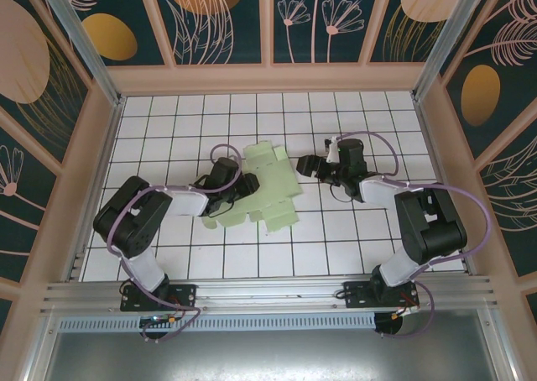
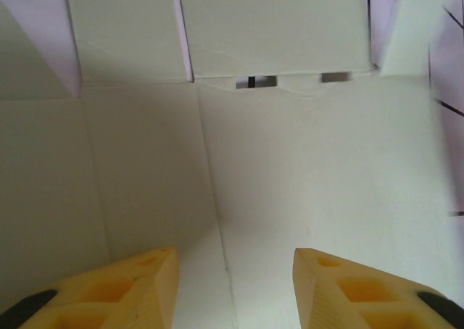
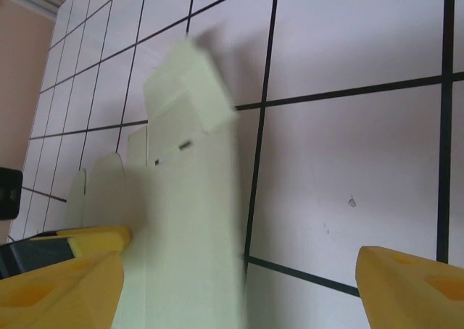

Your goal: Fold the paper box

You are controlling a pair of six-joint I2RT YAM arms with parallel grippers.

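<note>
Your left tool (image 2: 235, 267) stands apart over the box (image 1: 270, 188); right tool (image 3: 239, 262) spreads wide above the white gridded table (image 1: 369, 238), floral walls (image 1: 226, 20) around.

Top view: bright, even light from above, with faint, soft shadows. Just ahead of the left gripper (image 2: 235, 260), the paper box (image 2: 312, 162) sits in dim shade (darkest close to the fingers (image 2: 138, 285)) and soft focus. Ahead of the right gripper (image 3: 239, 260), the box's flap (image 3: 190, 90) is smeared by motion blur.
</note>
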